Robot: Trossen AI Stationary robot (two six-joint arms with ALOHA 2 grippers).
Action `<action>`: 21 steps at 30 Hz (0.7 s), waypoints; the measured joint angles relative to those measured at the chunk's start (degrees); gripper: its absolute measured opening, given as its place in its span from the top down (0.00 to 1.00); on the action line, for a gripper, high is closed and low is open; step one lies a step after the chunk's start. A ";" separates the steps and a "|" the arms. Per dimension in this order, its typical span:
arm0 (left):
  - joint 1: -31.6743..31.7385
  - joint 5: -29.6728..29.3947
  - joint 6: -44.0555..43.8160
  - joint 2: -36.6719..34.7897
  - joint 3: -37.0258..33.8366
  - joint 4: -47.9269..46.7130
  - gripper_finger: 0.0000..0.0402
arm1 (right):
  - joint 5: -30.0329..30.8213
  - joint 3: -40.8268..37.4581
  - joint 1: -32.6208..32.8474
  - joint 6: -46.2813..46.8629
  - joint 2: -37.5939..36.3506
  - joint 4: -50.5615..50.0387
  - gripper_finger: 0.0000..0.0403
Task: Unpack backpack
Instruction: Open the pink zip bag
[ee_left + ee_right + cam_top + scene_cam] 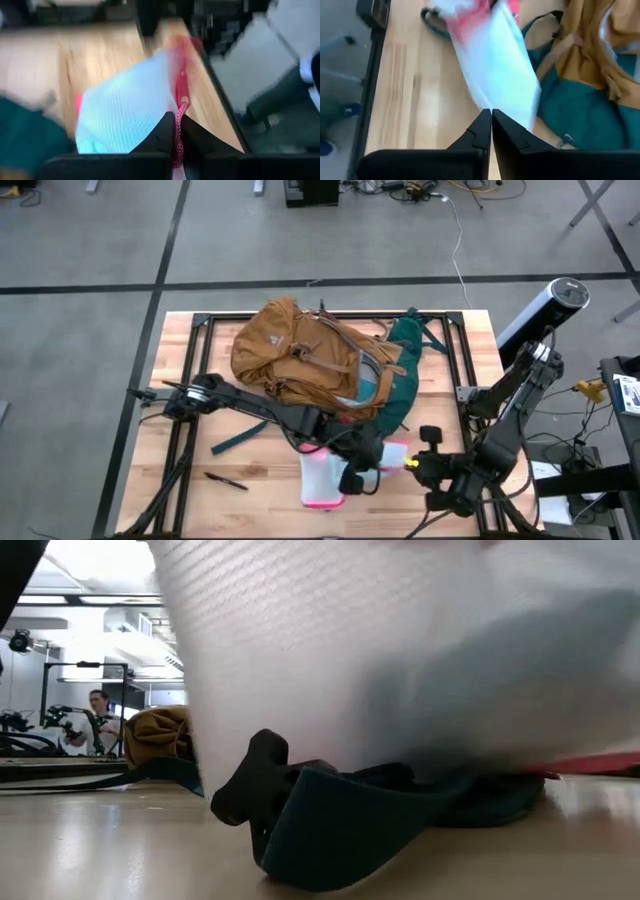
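1. The backpack (310, 365) is lying on the table (180, 430), filling the centre of the high view, its green panel toward the right.
2. The left gripper (352, 478) is sitting at lower centre, its fingers clamped tight on the pink cord (178, 131) of a clear pouch (322, 480).
3. The pouch is hanging just below the backpack.
4. The right gripper (415, 464) is waiting just right of the pouch, jaws pressed together on nothing.
5. A pen (226, 479) is lying at lower left.
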 joint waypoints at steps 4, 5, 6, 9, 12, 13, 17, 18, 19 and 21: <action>-1.04 -3.14 -0.39 -1.61 -0.03 -1.95 1.00 | 0.97 -0.21 0.00 -1.15 -1.92 0.72 1.00; -1.08 -3.52 -0.39 -1.87 -0.03 -1.36 1.00 | 1.84 -0.21 0.00 -2.10 -2.00 1.35 1.00; -1.08 -3.81 -0.39 -2.11 -0.03 -0.64 1.00 | 2.50 -0.34 -0.10 -2.52 -1.80 2.15 1.00; -0.95 -5.26 -0.97 -2.28 -0.01 0.07 1.00 | 3.56 -0.97 -0.09 -3.52 -1.31 4.69 1.00; -0.95 -5.76 -1.20 -2.28 -0.01 0.08 1.00 | 4.39 -1.39 0.00 -4.73 0.01 7.13 0.99; -0.94 -5.78 -1.49 -2.28 -0.01 0.11 1.00 | 4.38 -1.43 -0.02 -4.65 0.37 7.49 0.97; -0.80 -5.78 -1.65 -2.28 -0.01 0.29 1.00 | 6.20 -1.71 -0.09 -2.59 0.57 9.40 0.83; -0.80 -5.78 -1.72 -2.28 -0.01 0.34 1.00 | 7.63 -2.09 -0.07 -2.60 0.64 10.35 0.78; -0.78 -5.79 -1.89 -2.40 -0.01 0.34 1.00 | 8.90 -2.67 -0.05 -3.06 0.79 11.59 0.73; -0.72 -5.84 -1.92 -2.58 -0.01 0.38 1.00 | 9.14 -4.23 -0.14 -5.89 1.05 16.43 0.63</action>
